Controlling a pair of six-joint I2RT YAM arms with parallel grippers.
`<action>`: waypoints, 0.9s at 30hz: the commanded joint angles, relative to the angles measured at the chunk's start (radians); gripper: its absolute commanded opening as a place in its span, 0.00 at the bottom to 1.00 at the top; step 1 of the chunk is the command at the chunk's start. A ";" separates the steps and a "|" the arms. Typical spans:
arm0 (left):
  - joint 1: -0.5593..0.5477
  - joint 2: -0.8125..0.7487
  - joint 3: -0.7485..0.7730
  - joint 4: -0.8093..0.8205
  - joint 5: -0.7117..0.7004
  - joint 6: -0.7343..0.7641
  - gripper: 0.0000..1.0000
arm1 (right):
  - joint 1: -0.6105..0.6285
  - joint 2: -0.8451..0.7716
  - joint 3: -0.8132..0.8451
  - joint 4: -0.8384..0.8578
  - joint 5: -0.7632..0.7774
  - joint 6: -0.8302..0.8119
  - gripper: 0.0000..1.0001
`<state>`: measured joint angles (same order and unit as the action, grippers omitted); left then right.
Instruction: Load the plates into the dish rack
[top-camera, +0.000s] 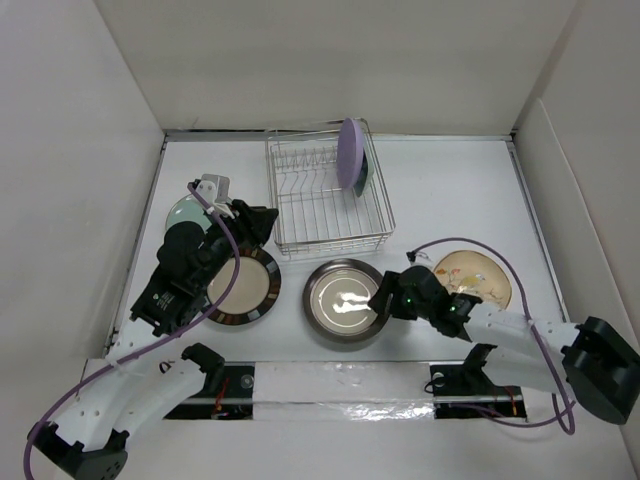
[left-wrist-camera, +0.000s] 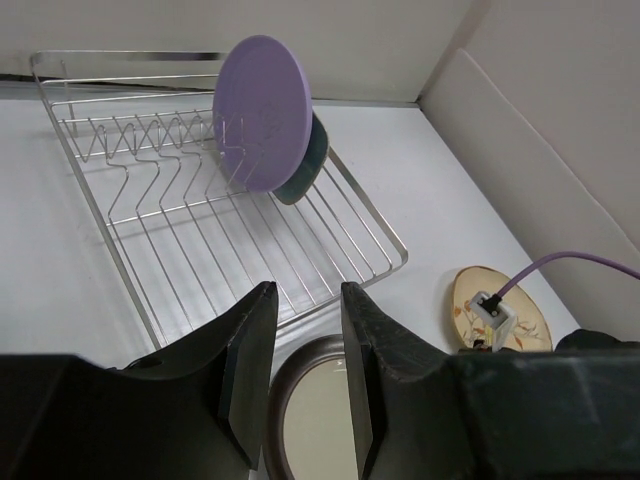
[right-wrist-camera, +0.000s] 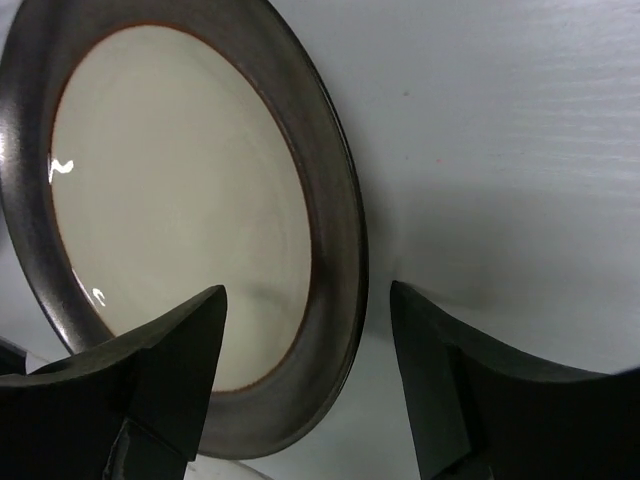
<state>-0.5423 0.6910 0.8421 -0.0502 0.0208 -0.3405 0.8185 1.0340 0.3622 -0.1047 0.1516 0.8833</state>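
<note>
Loading is partly done: two of six dishes are racked. A lavender plate (top-camera: 350, 155) stands upright among the tines at the far right of the rack (top-camera: 330, 240), and a teal dish (top-camera: 366, 172) leans just behind it, touching it. Four plates lie flat on the table (top-camera: 450, 200), outside the rack:
- a green plate (top-camera: 183, 213) at the left, half hidden under the left arm
- a cream plate (top-camera: 250, 290) near the rack's left corner
- a centre plate (top-camera: 340, 300) in front of the rack
- a floral plate (top-camera: 478, 278) to the right

By this count, most of the work is left.

The right arm reaches in low from the right. The right gripper (right-wrist-camera: 305, 300) is spread wide at the centre plate's right rim — one finger over the pale well, the other over bare table. It straddles the dark rim without clamping it, and the plate lies flat, so this looks like the start of a pick.

The left arm folds over the cream plate with its wrist aimed at the rack. The left gripper (left-wrist-camera: 308, 290) hovers just beside the rack's near-left corner, its jaws a narrow gap apart with nothing between them.
</note>
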 joint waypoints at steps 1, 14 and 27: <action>-0.004 -0.010 0.003 0.030 -0.012 0.014 0.29 | -0.005 0.060 -0.038 0.225 -0.069 0.071 0.71; -0.004 -0.007 0.008 0.029 -0.010 0.015 0.29 | -0.015 0.123 -0.249 0.531 -0.084 0.263 0.15; -0.004 -0.010 0.008 0.027 -0.012 0.015 0.29 | 0.116 -0.490 -0.051 -0.013 0.028 0.129 0.00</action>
<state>-0.5423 0.6907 0.8421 -0.0505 0.0170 -0.3374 0.9207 0.6746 0.1661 -0.0078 0.1505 1.0863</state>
